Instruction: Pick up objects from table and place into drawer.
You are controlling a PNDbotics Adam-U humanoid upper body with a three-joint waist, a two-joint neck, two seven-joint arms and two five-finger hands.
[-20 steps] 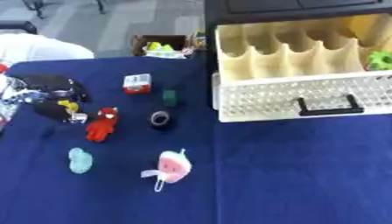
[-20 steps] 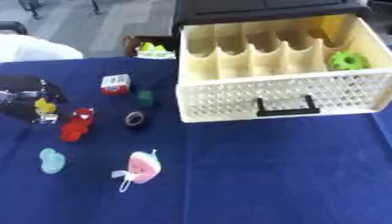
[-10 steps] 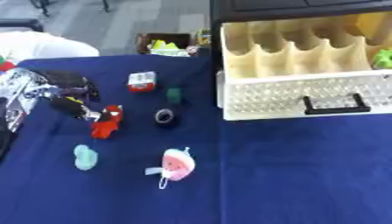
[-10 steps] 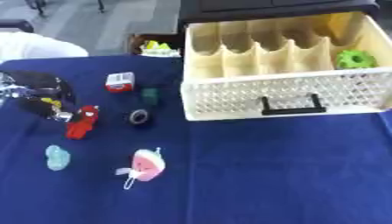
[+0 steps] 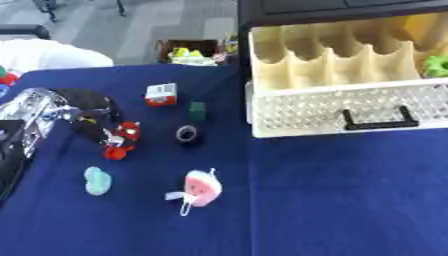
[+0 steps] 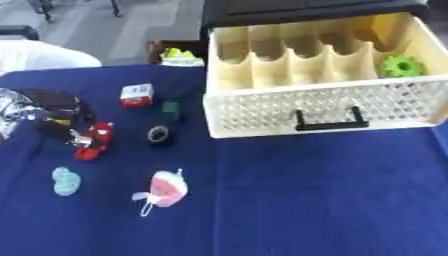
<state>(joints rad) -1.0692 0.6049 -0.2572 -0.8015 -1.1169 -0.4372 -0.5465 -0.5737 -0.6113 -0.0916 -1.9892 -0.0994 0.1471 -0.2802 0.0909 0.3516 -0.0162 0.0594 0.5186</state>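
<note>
One green piece (image 6: 402,65) lies in the drawer (image 6: 324,107); the left hand (image 5: 87,117) is beside the red figure (image 5: 121,140), whether it grasps it I cannot tell; five other things wait.

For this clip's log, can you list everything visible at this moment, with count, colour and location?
drawer: 1, cream, pulled open at the table's far right, black handle, divided into compartments
green ring-shaped toy: 1, green, in the drawer's rightmost compartment
red figure: 1, red, left part of the table, at the left hand's fingers
small box: 1, white and red, far left-centre
green block: 1, dark green, right of the box
dark ring: 1, black, below the block
teal toy: 1, pale teal, near left
watermelon toy: 1, pink, near centre
table: 1, blue cloth
left hand: 1, black, left edge, closing on the red figure
</note>
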